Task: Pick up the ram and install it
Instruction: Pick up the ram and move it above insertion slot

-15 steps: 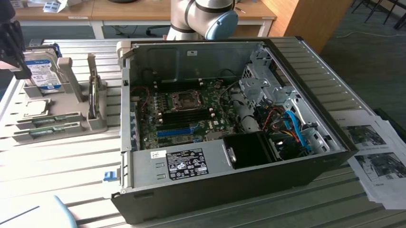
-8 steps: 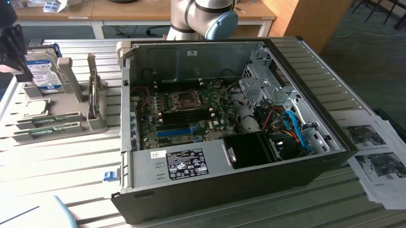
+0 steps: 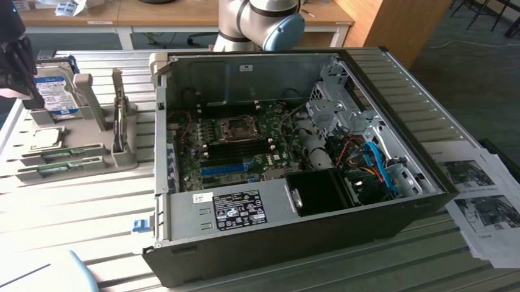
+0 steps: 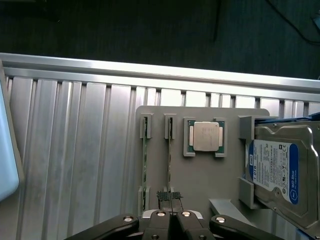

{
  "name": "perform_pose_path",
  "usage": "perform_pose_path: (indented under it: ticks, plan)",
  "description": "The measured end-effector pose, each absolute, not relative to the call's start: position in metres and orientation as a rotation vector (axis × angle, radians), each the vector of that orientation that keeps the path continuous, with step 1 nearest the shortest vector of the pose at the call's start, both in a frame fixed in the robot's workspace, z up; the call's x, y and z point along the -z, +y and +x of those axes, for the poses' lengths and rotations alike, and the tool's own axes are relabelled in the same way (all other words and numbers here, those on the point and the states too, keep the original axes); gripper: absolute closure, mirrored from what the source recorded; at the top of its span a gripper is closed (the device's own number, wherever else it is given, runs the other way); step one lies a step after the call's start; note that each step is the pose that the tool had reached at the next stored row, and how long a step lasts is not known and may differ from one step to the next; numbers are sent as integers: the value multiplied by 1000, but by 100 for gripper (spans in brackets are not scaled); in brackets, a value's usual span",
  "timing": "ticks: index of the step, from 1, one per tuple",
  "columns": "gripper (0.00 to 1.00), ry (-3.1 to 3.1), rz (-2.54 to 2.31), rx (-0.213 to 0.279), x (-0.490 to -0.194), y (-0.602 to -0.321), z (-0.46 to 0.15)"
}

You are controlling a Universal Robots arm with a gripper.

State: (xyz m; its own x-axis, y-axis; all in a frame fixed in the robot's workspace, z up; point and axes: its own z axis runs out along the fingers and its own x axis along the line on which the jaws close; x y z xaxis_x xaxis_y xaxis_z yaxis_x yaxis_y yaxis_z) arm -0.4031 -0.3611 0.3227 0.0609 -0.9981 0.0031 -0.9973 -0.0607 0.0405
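Note:
Two rams stand on edge in a grey holder [image 4: 200, 175]: one ram [image 4: 170, 160] in line with my fingertips, the other ram [image 4: 145, 160] beside it. My gripper [image 4: 170, 197] hovers above the holder over the end of the nearer stick, its dark pads [image 4: 164, 196] pressed together with nothing between them. In the exterior view the gripper [image 3: 14, 61] hangs at the far left above the holder [image 3: 81, 164], where the green rams [image 3: 65, 152] lie. The open computer case [image 3: 293, 164] shows its motherboard [image 3: 235, 146].
On the holder sit a CPU [image 4: 205, 136] and a silver hard drive [image 4: 280, 170] with a blue-white label. A bright-blue slot [image 3: 223, 169] lies on the motherboard. Printed sheets [image 3: 483, 194] lie at the exterior view's right. The ribbed metal table [image 4: 75, 150] ends at an edge [image 4: 150, 65].

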Motion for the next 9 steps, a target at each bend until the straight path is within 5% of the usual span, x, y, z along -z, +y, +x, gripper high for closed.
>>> perform_pose_path:
  ticks: [9]
  plan:
    - [91, -2138, 2258, 40, -313, -361, -404]
